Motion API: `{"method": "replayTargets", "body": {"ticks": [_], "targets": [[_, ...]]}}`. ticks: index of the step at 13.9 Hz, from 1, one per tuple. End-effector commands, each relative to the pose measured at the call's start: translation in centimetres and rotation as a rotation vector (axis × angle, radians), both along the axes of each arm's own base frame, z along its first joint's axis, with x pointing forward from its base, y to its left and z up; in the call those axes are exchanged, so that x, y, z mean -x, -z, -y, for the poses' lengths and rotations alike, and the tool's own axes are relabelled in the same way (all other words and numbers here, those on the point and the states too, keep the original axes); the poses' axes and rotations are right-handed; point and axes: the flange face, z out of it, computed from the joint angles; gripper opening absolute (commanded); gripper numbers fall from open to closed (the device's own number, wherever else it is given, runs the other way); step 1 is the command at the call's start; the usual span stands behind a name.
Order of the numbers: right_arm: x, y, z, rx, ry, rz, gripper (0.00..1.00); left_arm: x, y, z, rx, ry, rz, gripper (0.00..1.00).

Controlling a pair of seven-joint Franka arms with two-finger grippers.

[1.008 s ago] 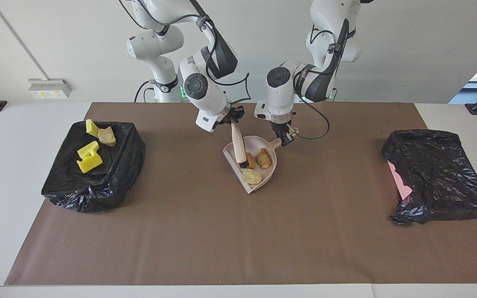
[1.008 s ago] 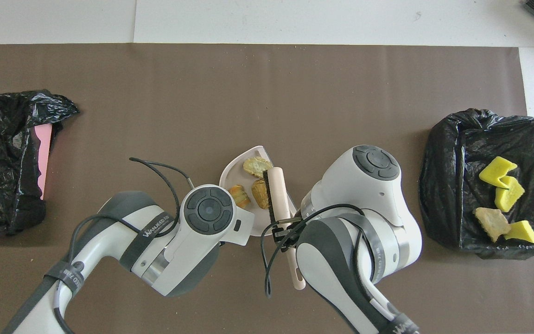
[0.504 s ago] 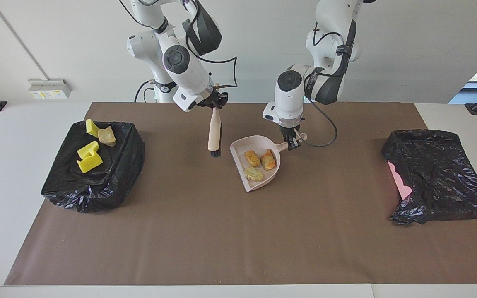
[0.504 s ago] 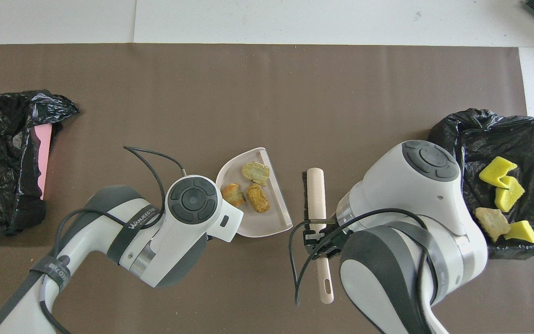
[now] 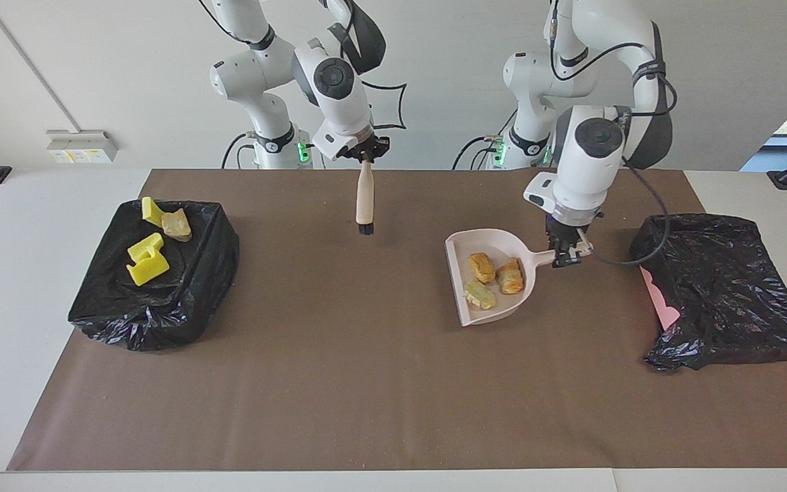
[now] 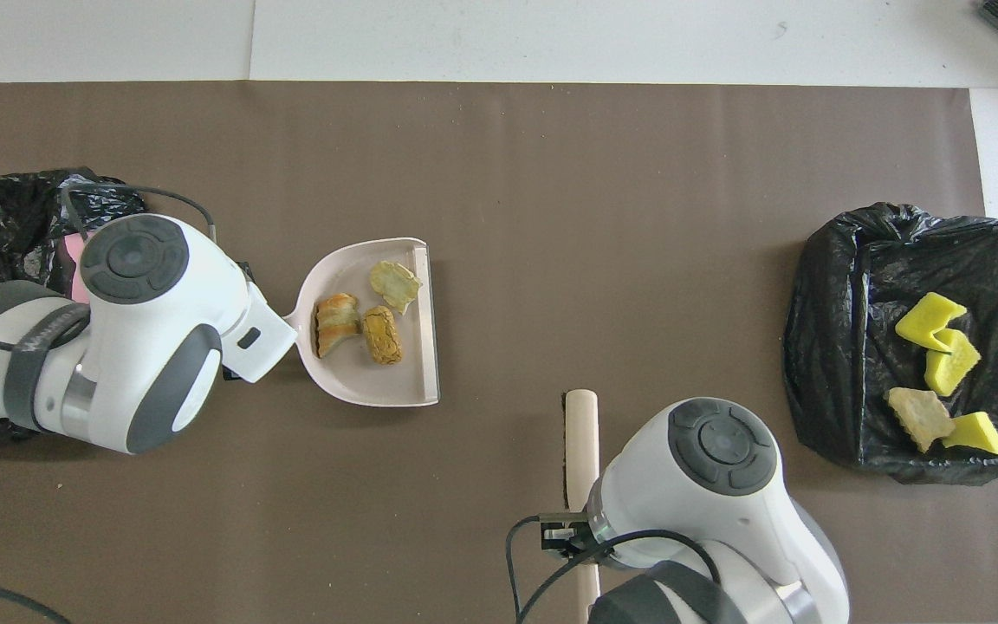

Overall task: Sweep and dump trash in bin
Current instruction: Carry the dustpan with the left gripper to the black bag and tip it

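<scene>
1. Both arms, the left arm [image 5: 595,147] and the right arm [image 5: 328,75], have glossy white rounded shells with dark grey bands at the joints.
2. Round dark grey caps cover the joint ends.
3. Black cables loop loosely beside each wrist.
4. Green lights glow near both bases.
5. Small black grippers tip both wrists.

free: brown-matted worktop [image 5: 339,383] middle, open | obstacles: black-lined bins at the left arm's end [image 5: 721,294] and the right arm's end [image 5: 154,273]; pink plastic dustpan [image 5: 465,246]; hanging wooden-handled brush [image 5: 365,201]
</scene>
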Motion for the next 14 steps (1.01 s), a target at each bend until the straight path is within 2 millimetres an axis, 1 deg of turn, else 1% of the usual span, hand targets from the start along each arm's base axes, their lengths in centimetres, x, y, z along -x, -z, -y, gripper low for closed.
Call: {"method": "replayTargets", "body": {"ticks": [1, 2, 3, 4, 5, 6, 7, 8, 9, 10, 12, 13, 14], "targets": [[2.1, 3.0, -0.1, 0.042, 0.021, 0.022, 0.0, -2.3, -5.4, -6.6, 0.044, 0.007, -0.016, 0.0], [2.4, 3.7, -0.1, 0.048, 0.032, 0.026, 0.0, -2.3, -6.2, -9.9, 0.047, -0.001, -0.014, 0.0], [3.0, 4.1, -0.6, 0.049, 0.019, 0.032, 0.0, -2.3, -7.1, -13.3, 0.046, -0.015, -0.014, 0.0], [3.5, 4.9, -0.7, 0.055, 0.017, 0.033, 0.0, -2.3, -8.5, -16.9, 0.051, -0.032, -0.023, 0.0], [3.5, 5.2, -0.9, 0.051, 0.022, 0.045, 0.0, -2.2, -9.6, -20.6, 0.081, -0.073, -0.027, 0.0], [3.6, 5.9, -1.3, 0.054, 0.016, 0.048, 0.0, -1.8, -9.8, -24.7, 0.098, -0.128, -0.023, 0.0], [4.2, 6.4, -2.4, 0.051, -0.006, 0.057, 0.0, -1.0, -9.7, -28.6, 0.097, -0.148, -0.021, 0.0], [4.2, 7.0, -2.8, 0.053, 0.004, 0.063, 0.0, -0.5, -9.7, -31.1, 0.094, -0.122, -0.016, 0.0], [4.2, 7.5, -3.2, 0.058, 0.017, 0.069, 0.0, -0.3, -10.4, -33.3, 0.084, -0.087, 0.0, 0.0], [5.0, 8.0, -4.1, 0.062, 0.0, 0.07, 0.0, -0.4, -11.1, -35.7, 0.072, -0.072, 0.02, 0.0], [5.0, 8.6, -4.5, 0.063, 0.0, 0.075, 0.0, -0.9, -12.3, -38.9, -0.006, -0.032, 0.052, 0.0], [5.0, 8.7, -4.5, 0.061, 0.003, 0.079, 0.0, -1.0, -12.8, -39.7, -0.076, -0.009, 0.061, 0.0], [5.0, 8.7, -4.5, 0.058, 0.002, 0.084, 0.0, -0.8, -13.1, -41.1, -0.135, -0.022, 0.088, 0.0]]}}
